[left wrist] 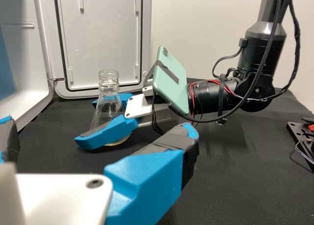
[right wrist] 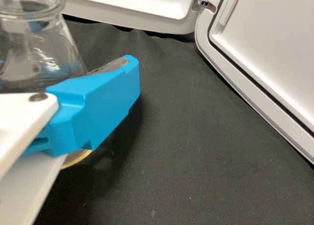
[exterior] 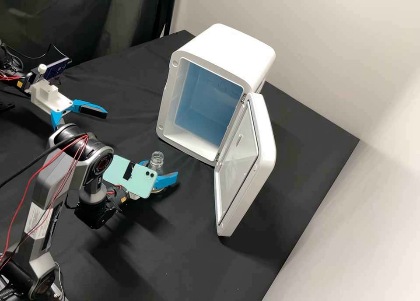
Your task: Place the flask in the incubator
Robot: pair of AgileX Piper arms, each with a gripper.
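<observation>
A clear glass flask (exterior: 156, 162) stands upright on the black bench in front of the incubator (exterior: 227, 56), a white box with a blue inside. The incubator's door (exterior: 249, 161) hangs open to the right. My right gripper (exterior: 158, 173) is shut on the flask's lower body, one blue finger (right wrist: 93, 102) against the glass (right wrist: 34, 48). The left wrist view shows that flask (left wrist: 109, 95) held between the two blue fingers (left wrist: 105, 131), its base on the cloth. Off at the bench's left, my left gripper (exterior: 75, 114) is open and holds nothing.
A mint green phone-like camera (exterior: 131, 176) sits on the right arm's wrist. Red and black cables (exterior: 48, 161) run along that arm. Dark gear and wires (exterior: 13, 73) lie at the far left. The bench's right edge (exterior: 323, 204) meets a white wall beyond the door.
</observation>
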